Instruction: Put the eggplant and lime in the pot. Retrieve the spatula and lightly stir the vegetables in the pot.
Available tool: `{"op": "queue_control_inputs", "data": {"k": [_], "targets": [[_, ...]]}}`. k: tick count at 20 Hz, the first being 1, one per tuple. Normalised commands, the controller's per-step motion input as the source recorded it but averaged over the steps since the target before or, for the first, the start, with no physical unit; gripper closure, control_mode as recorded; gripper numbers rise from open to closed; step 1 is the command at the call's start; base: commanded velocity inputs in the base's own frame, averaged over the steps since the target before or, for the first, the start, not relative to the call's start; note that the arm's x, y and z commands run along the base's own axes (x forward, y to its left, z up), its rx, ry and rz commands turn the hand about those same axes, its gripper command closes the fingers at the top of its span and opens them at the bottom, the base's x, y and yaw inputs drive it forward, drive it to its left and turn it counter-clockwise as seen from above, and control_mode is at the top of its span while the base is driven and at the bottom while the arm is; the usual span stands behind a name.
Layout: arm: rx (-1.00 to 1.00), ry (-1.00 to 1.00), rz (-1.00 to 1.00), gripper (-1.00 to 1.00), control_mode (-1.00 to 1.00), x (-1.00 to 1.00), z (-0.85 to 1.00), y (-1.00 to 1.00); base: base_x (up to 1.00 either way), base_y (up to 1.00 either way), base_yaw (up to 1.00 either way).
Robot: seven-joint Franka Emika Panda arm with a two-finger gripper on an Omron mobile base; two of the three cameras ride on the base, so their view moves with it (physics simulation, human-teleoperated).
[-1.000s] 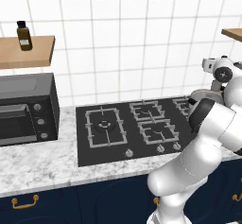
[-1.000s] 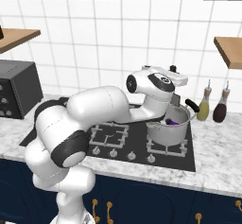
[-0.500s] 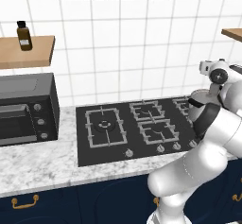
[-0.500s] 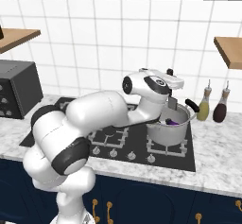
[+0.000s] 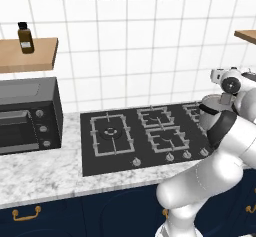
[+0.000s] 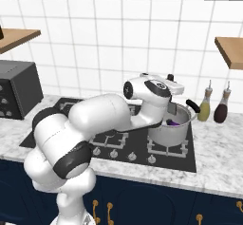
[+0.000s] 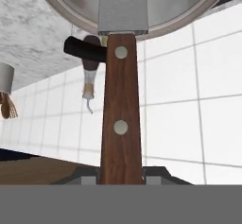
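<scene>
No legible text or labels

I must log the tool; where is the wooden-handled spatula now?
In the hand view, the wooden-handled metal spatula is gripped by the hand, its blade reaching into the shiny silver pot.

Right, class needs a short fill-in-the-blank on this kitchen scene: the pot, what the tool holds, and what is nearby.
1. The tool is shut on the spatula, whose handle is made of ____.
2. The pot stands on the ____.
3. Inside the pot lies something ____ in colour.
4. Right of the stove stand ____ bottles.

Missing words: wood; stove; purple; two
</scene>
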Motion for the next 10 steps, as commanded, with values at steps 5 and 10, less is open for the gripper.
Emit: {"op": "queue_control_inputs", "data": {"k": [5, 10], "targets": [[0.00, -0.10, 0.00, 1.00, -1.00, 0.00, -0.40, 0.00, 0.00, 0.00, 0.00], [0.00, -0.05, 0.00, 1.00, -1.00, -0.10, -0.44, 0.00, 0.00, 0.00, 0.00]]}}
